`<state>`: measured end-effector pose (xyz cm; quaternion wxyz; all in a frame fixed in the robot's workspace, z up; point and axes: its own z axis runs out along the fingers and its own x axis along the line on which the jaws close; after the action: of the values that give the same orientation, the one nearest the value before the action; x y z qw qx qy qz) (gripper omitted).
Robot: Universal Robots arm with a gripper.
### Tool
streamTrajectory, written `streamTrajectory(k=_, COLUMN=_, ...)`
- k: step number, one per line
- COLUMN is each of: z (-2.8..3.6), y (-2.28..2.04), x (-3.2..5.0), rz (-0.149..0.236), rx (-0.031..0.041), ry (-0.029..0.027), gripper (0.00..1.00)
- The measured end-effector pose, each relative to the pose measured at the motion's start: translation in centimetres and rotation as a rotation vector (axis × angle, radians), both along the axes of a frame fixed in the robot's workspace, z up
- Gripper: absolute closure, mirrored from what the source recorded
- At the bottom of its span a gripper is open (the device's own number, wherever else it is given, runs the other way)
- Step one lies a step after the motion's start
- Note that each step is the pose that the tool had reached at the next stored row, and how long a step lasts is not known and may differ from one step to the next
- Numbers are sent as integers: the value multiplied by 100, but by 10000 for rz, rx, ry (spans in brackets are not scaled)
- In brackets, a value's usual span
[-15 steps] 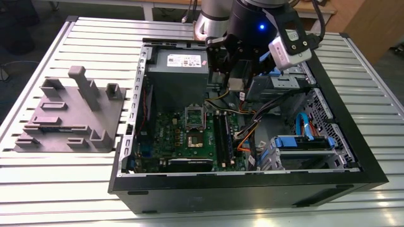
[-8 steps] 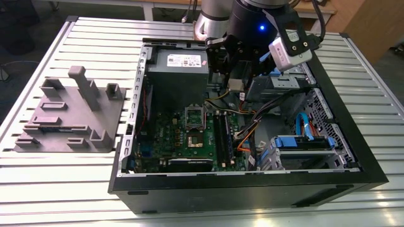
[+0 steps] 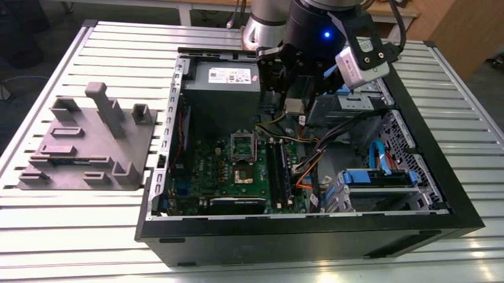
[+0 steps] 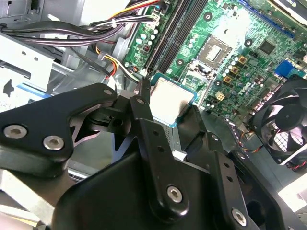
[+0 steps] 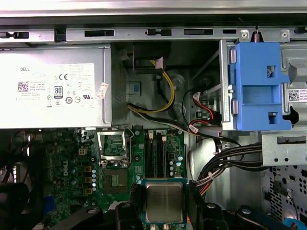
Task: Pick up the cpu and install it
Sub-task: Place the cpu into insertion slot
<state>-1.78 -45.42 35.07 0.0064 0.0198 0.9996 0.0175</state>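
Pinching cpu [image 5: 164,203] in tool [image 5: 164,195], hanging apart from socket [image 5: 115,179]; risking bent pins there through tilted or misaligned seating.

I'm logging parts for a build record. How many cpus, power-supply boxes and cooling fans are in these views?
cpu: 1, gripped by the hand
grey power-supply box: 1
black cooling fan: 1
Total: 3
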Motion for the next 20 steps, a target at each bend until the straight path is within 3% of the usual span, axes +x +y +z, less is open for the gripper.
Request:
streamTrajectory(k=6, z=-89, y=-21, x=-15, rz=33, rx=1, ry=61, gripper=53)
streamTrajectory(k=12, z=-200, y=-35, x=-43, rz=328, rx=1, ry=118, gripper=53)
streamTrajectory(k=20, z=-292, y=-35, x=-245, rz=397, rx=1, ry=119, gripper=53)
